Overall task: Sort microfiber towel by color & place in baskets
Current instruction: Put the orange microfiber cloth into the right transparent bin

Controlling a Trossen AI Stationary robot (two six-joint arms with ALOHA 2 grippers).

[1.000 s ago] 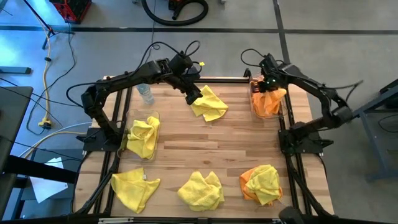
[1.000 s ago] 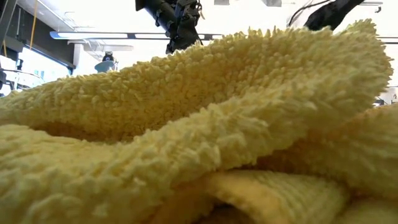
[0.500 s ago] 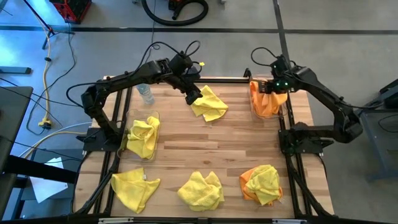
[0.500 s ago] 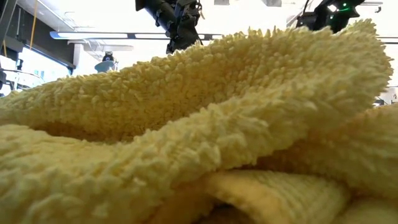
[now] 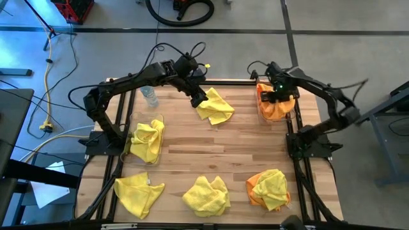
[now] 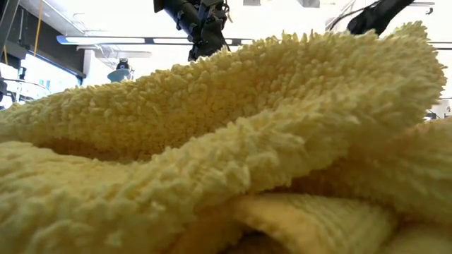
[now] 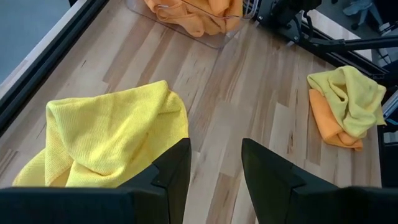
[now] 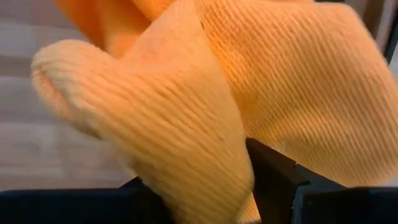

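My left gripper (image 5: pixel 199 99) (image 7: pixel 216 155) hangs open at the far middle of the table, just left of a loose yellow towel (image 5: pixel 215 107) (image 7: pixel 112 134) that lies flat on the wood. My right gripper (image 5: pixel 278 96) is over the right basket (image 5: pixel 259 110), shut on an orange towel (image 5: pixel 276 110) (image 8: pixel 205 93). The left basket (image 5: pixel 157 121) holds yellow towels (image 5: pixel 147 139). On the near side lie two yellow towels (image 5: pixel 137 191) (image 5: pixel 206 195) and an orange towel with a yellow one on it (image 5: pixel 268 188). My right gripper has a thick fold of the orange towel (image 8: pixel 217 162) between its fingers, coming from above over the right basket. The cloth bulges over one finger and hides its tip; the other finger (image 8: pixel 273 168) shows beside the fold. The towel's lower part sits in the basket.
A clear bottle (image 5: pixel 150 96) stands at the far left, between the left arm and the left basket. A yellow towel (image 6: pixel 226 141) right in front of the low camera fills that view. Bare wood lies across the table's middle (image 5: pixel 217 144).
My right gripper rose and swung toward the table's far right corner with the orange towel drawn up under it, then came back down over the right basket, where the towel has settled again. My left arm has kept still.
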